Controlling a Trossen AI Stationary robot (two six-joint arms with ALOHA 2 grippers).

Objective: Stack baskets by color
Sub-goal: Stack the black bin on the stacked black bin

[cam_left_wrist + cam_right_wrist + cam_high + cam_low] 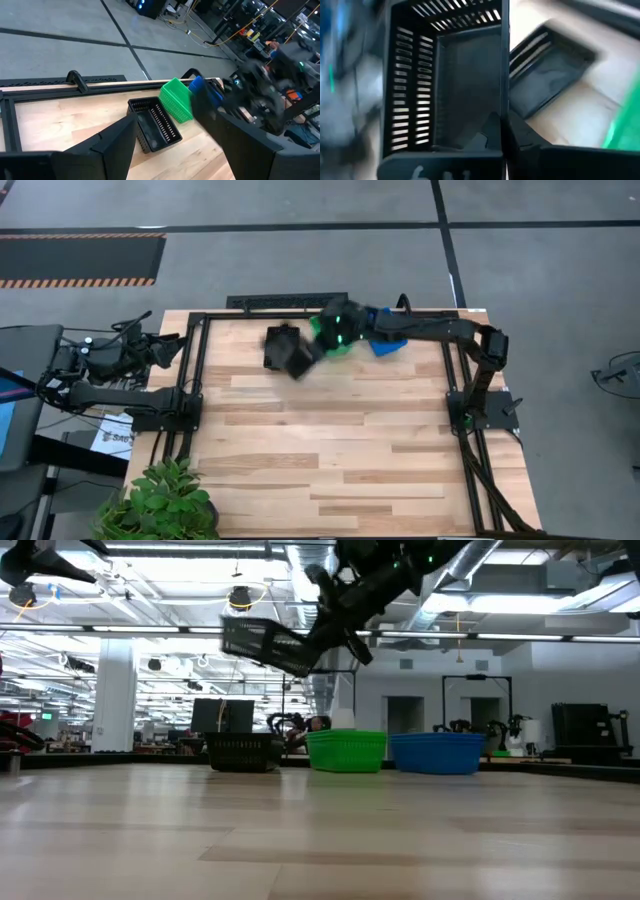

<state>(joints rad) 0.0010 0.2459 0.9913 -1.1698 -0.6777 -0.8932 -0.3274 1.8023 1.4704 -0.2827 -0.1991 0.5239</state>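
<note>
right gripper [335, 625]: fingers clamped on black basket [262, 643], held above tabletop [320, 830] | left gripper [165, 350]: fingers spread, parked at tabletop edge

The basket [447, 80] clamped in the right gripper [506, 131] is black, its walls cut with rows of narrow vertical slots that show pale against the dark plastic. Below the gripper, a second basket [280, 343] on the table [330, 450] is the same black with the same slotted walls. Just beside the gripper sits a bright green basket [346, 750], its sides finely ribbed, and beyond that a blue basket [436, 752]. The table is pale wood in long planks of mixed light and tan tones, edged by a black frame [195, 370]. The gripper itself is black.
</note>
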